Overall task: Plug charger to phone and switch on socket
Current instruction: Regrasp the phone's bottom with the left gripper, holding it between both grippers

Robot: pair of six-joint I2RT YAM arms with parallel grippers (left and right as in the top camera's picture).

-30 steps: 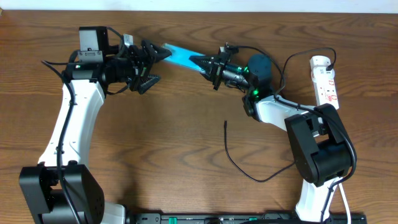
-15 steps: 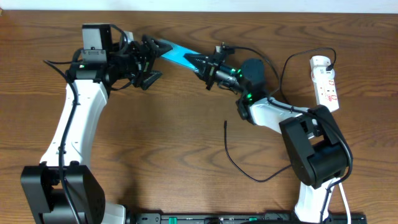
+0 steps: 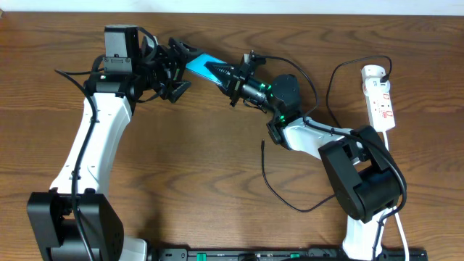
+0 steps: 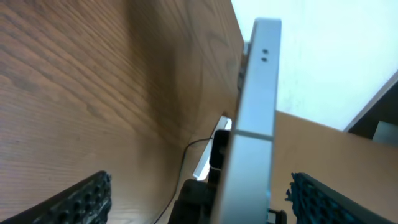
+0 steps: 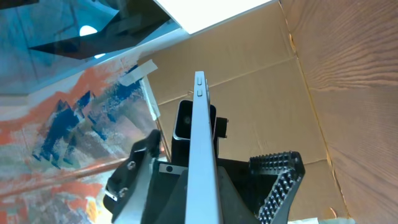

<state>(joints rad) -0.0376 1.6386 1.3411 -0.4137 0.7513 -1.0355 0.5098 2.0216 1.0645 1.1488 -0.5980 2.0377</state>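
Overhead: my right hand pinches the phone by one end; left hand wide around the other (untouched, I think). Crooked closing could twist it loose.

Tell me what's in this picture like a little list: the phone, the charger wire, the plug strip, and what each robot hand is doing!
phone: turquoise screen, between the two grippers at the far side of the table
left gripper: open, fingers either side of one end of the phone, not touching it
right gripper: shut on the phone's other end
charger: lying loose on the table, plug tip apart from the phone, not plugged in
socket: white strip on the right side of the table, untouched; switch position too small to tell
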